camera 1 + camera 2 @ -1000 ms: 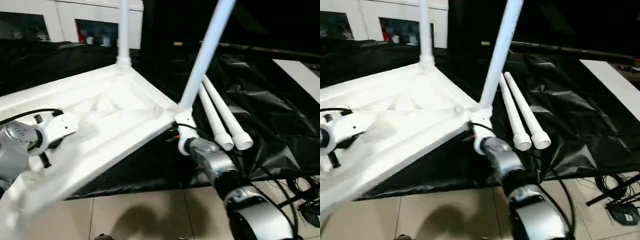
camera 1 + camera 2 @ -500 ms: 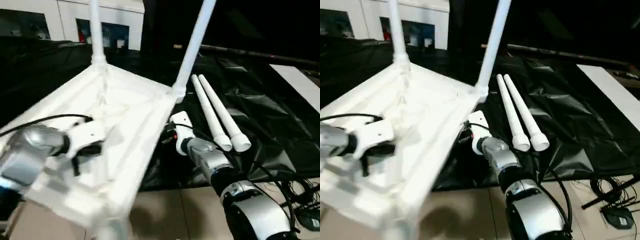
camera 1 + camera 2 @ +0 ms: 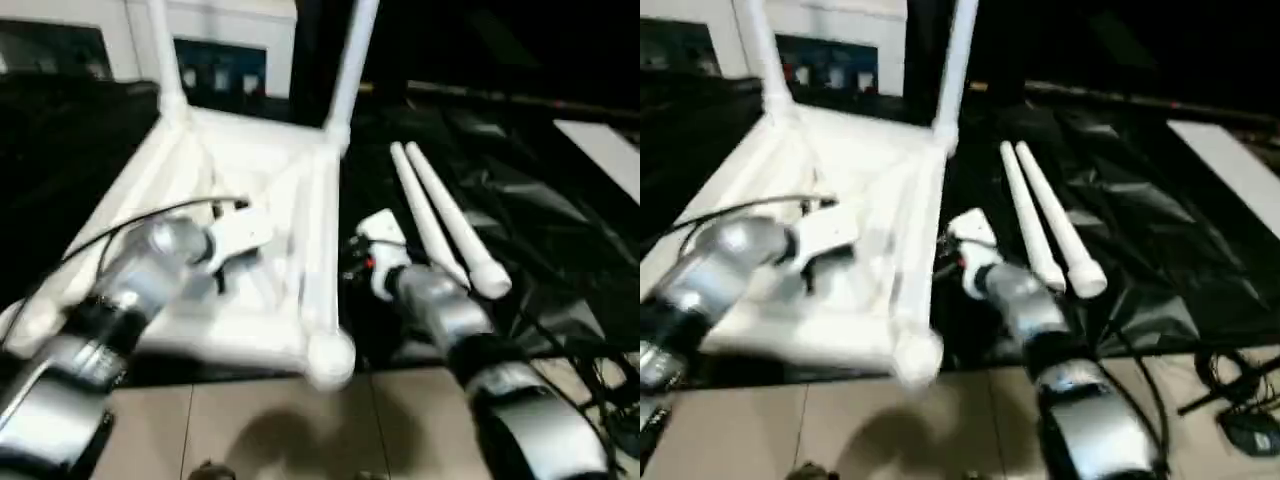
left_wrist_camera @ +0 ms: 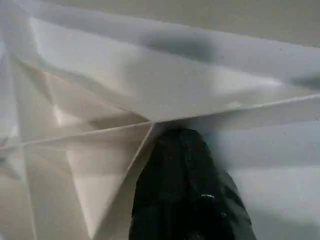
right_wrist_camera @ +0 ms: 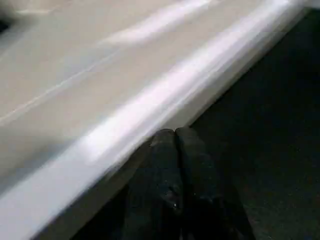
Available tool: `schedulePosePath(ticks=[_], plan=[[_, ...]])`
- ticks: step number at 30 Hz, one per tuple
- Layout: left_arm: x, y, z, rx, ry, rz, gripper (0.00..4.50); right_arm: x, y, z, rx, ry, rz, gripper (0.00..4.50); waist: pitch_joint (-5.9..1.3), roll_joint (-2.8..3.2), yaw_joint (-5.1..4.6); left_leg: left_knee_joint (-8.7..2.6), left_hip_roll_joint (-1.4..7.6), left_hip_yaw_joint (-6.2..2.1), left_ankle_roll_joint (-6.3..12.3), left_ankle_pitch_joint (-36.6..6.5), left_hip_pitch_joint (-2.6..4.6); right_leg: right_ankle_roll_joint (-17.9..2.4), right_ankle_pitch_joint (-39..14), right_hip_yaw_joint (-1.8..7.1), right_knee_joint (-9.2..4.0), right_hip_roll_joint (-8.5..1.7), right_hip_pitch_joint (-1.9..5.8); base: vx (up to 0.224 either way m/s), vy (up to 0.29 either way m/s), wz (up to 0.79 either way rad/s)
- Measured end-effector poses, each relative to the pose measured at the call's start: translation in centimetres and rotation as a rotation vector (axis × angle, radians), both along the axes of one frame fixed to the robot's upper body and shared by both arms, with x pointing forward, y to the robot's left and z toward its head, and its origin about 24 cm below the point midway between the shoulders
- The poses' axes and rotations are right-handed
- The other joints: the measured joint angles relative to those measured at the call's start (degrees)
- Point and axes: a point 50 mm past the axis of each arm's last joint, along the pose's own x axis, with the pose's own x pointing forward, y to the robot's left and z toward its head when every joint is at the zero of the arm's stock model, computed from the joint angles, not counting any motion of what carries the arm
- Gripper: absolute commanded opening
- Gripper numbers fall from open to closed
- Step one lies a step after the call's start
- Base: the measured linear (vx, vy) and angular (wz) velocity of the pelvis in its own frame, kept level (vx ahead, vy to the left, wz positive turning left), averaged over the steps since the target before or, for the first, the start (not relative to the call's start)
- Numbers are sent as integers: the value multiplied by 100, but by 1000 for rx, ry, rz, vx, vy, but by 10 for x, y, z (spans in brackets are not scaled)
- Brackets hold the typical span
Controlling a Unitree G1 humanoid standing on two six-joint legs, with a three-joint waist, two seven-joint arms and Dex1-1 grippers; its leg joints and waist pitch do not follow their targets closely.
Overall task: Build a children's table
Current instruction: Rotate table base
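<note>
Black-draped work table (image 3: 540,230), white cabinet (image 3: 230,40), floor cables (image 3: 1230,400).

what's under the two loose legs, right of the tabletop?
The two loose legs lie side by side on crumpled black sheeting, clear of the upturned tabletop. What the sheeting covers is hidden.

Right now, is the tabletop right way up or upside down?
Upside down: the tabletop shows its ribbed underside, and two fitted legs rise from its far corners. Two loose legs lie beside it.
</note>
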Motion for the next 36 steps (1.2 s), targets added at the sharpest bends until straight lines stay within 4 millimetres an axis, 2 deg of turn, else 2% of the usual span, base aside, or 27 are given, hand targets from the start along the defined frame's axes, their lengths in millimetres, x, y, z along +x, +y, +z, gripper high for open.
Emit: schedulePosePath(ticks=[1,3,5,10,16,18,22,25,28,30,34,36], plan=[[5,1,-1,7,-29,33,0,-7,-6,2,11,7,70,4,3,12,26,-1,-1,1,4,2,-3,1,-1,-3,-5,-1,2,0,0,0],[12,2,0,12,-71,86,0,-16,-8,6,22,15,165,4,10,23,-7,5,-1,-4,12,7,-4,1,-1,-1,-3,2,-4,0,0,0],[19,-5,1,10,-110,104,0,-23,-14,14,-2,2,242,4,30,62,34,10,-2,-5,14,6,-17,1,4,-5,-18,0,-3,0,0,0],[27,-8,-2,28,-183,142,0,-25,-24,43,-41,-72,288,4,42,98,101,11,-3,-6,17,7,-15,1,8,-6,-22,-1,1,0,0,0],[34,-12,1,-12,-271,245,0,-39,-20,57,-36,-102,312,4,47,105,174,15,-3,-12,17,8,-22,2,10,-11,-24,-4,2,0,0,0],[39,-16,11,-50,-319,265,0,-43,-22,57,-45,-96,306,4,49,107,214,18,-2,-14,18,8,-30,3,12,-14,-27,-4,0,0,0,0],[50,-37,52,-234,-426,230,0,-49,-18,62,-28,-107,291,4,51,128,271,21,-4,-16,21,9,-32,4,13,-14,-31,-9,4,0,0,0],[49,-58,72,-455,-462,171,0,-46,-19,68,9,-139,206,4,47,165,278,23,-8,-14,24,7,-33,4,13,-12,-35,-16,6,0,0,0],[36,-70,79,-774,-484,177,0,-39,-23,75,82,-203,30,4,34,226,246,24,-7,-9,24,7,-32,3,13,-10,-36,-17,4,0,0,0],[22,-65,75,-872,-496,195,0,-35,-30,75,122,-222,-109,4,27,245,186,19,-4,-4,24,7,-29,-4,6,-10,-28,-9,-1,0,0,0],[-1,-38,57,-868,-521,323,0,-37,-46,71,162,-240,-338,4,34,275,112,9,0,-2,22,7,-31,-4,2,-14,-23,-3,-12,0,0,0],[-9,-27,55,-870,-577,367,0,-38,-47,72,169,-252,-391,4,34,275,100,7,0,-2,21,7,-31,1,5,-13,-25,-3,-12,0,0,0]])
